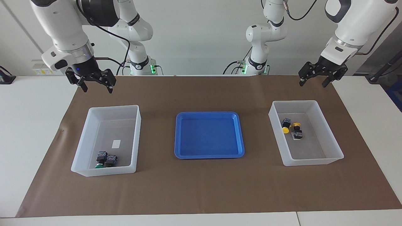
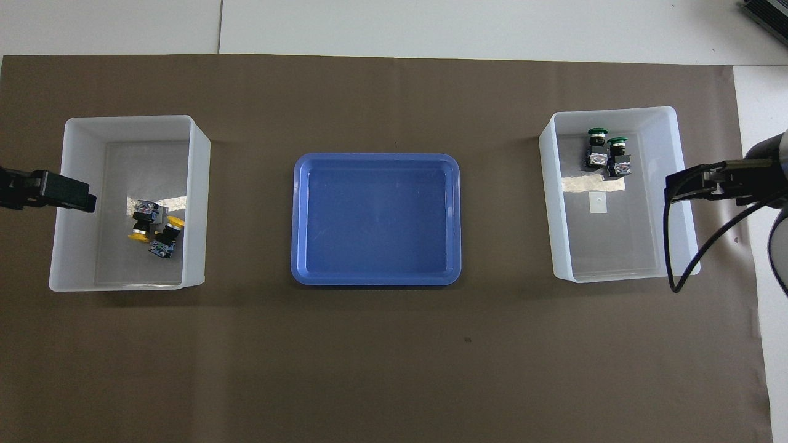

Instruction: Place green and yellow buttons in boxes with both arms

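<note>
Two green buttons (image 1: 106, 160) (image 2: 606, 151) lie side by side in the box (image 1: 113, 107) (image 2: 615, 111) toward the right arm's end, at its end farther from the robots. Two yellow buttons (image 1: 291, 127) (image 2: 154, 231) lie together in the box (image 1: 293, 102) (image 2: 129, 119) toward the left arm's end. My right gripper (image 1: 98, 89) (image 2: 695, 184) is open and empty, raised over the green buttons' box. My left gripper (image 1: 312, 84) (image 2: 61, 191) is open and empty, raised over the yellow buttons' box.
A shallow blue tray (image 1: 209, 135) (image 2: 375, 218) with nothing in it sits mid-table between the boxes. A brown mat (image 1: 201, 188) covers the white table. A white label (image 1: 116, 143) lies on the floor of the green buttons' box.
</note>
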{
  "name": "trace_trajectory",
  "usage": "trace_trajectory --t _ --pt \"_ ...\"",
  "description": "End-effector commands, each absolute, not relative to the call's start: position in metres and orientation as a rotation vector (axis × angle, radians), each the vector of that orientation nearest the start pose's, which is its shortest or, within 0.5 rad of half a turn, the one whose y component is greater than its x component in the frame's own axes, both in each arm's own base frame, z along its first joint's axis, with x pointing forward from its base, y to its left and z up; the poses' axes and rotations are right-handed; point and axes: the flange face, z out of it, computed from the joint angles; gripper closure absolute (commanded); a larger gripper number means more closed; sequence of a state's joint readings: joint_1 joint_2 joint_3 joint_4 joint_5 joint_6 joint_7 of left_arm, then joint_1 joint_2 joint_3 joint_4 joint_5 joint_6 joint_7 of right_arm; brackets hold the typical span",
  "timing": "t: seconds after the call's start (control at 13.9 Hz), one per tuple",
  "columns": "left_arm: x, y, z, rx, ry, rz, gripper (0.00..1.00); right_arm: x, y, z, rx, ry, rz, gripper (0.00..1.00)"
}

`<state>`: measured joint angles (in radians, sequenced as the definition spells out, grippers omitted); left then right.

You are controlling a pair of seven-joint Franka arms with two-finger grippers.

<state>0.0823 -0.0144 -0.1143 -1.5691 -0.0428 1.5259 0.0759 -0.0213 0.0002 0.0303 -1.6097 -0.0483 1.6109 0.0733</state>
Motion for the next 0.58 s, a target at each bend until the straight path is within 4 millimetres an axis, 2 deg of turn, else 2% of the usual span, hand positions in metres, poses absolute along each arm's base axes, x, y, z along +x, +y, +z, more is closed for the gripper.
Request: trace_trajectory --t 0.0,0.5 --pt "0.5382 -0.0177 0.6619 -3.185 0.165 0.033 0.00 0.5533 -0.0029 0.6145 -3.169 0.077 0.011 0.00" --pt "0.5321 -0.0215 0.6523 -3.180 0.167 0.021 0.00 0.5526 0.0065 0.6080 -3.168 0.057 0.040 0.00"
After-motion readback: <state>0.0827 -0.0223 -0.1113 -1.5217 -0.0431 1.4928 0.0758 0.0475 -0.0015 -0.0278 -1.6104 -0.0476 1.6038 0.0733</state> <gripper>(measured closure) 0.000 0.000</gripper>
